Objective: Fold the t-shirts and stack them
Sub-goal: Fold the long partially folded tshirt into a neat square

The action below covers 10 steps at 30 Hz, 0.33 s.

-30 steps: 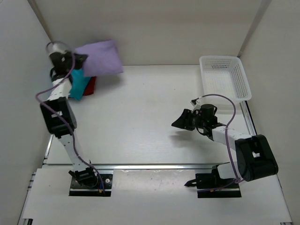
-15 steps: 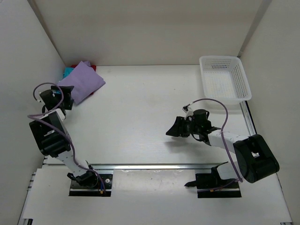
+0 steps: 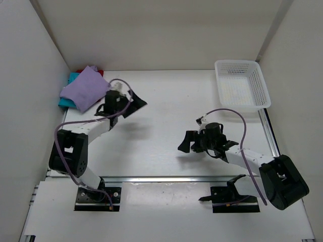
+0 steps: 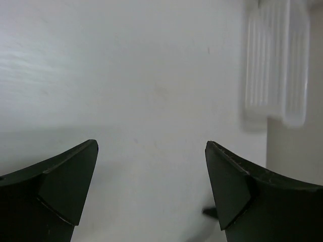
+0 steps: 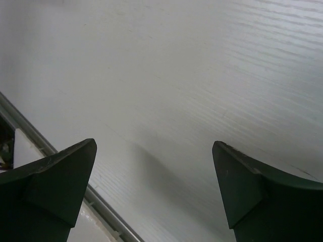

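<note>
Found piled in far-left corner of table: lavender shirt folded on top, teal shirt peeking out beneath, sliver of red shirt at the back. Reads as a finished stack, parked out of the working area. Noted left gripper just beside the pile, jaws spread wide, nothing between them, facing across bare tabletop toward white basket. Noted right gripper mid-table, likewise agape and empty, low over the surface. Apparently nothing loose left to fold.
</note>
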Available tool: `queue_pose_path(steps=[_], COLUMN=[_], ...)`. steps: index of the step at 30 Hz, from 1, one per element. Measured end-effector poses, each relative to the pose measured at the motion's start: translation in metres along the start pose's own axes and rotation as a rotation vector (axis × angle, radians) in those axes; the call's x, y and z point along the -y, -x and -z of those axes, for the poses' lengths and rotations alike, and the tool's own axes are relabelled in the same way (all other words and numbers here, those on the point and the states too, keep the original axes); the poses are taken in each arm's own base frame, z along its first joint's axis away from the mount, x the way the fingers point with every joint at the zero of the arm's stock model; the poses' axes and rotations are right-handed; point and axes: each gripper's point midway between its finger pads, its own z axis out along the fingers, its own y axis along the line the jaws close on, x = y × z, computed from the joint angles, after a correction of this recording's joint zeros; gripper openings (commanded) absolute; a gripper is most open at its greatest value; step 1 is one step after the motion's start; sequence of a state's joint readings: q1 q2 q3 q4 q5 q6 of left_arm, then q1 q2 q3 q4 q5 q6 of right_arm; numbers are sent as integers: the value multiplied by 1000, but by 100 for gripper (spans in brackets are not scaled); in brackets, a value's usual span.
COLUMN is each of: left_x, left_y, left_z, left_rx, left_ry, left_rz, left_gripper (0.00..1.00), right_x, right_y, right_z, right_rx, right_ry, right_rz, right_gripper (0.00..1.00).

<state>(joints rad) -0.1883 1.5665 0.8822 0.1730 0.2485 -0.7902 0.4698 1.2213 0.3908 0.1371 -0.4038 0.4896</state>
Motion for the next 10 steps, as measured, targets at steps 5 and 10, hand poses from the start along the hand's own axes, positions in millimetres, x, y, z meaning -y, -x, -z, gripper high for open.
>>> queue_pose_path(steps=[5,10], left_x=[44,5], left_y=[-101,-163], left_z=[6,30], left_rx=[-242,-394], left_ry=[-121,-89], left_rz=[-192,-229], left_gripper=[99,98], right_x=[13,20], right_y=[1,-1], right_z=[8,12], right_rx=[39,70], right_ry=[-55,-67], right_rz=[17,22], right_gripper=[99,99])
